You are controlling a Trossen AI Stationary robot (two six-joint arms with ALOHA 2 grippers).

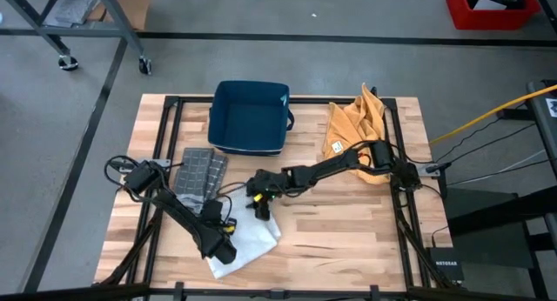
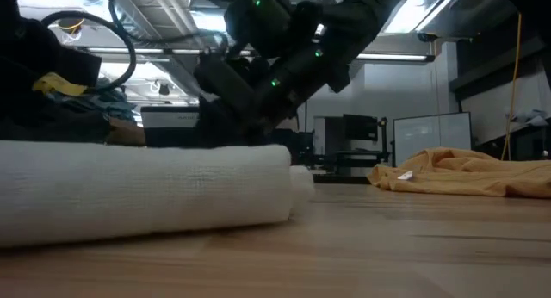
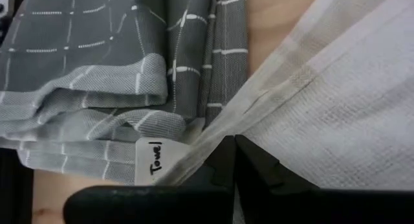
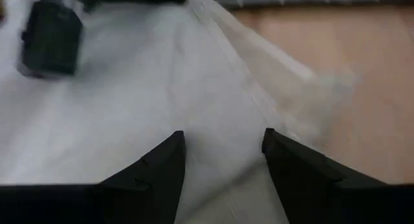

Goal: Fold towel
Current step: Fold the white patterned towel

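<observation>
here, the left gripper (image 3: 228, 146) pinches the white towel (image 1: 250, 237) — the right gripper (image 4: 223, 143) hovers over it, fingers apart

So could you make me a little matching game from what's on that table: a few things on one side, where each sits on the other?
Things:
1. white towel
2. grey towel
3. orange cloth
4. blue bin

Places:
A. far edge of the table, in the middle
B. far right corner, crumpled
C. near edge, between the two grippers
D. folded, beside the bin, on the left arm's side

Pairs: 1-C, 2-D, 3-B, 4-A
</observation>
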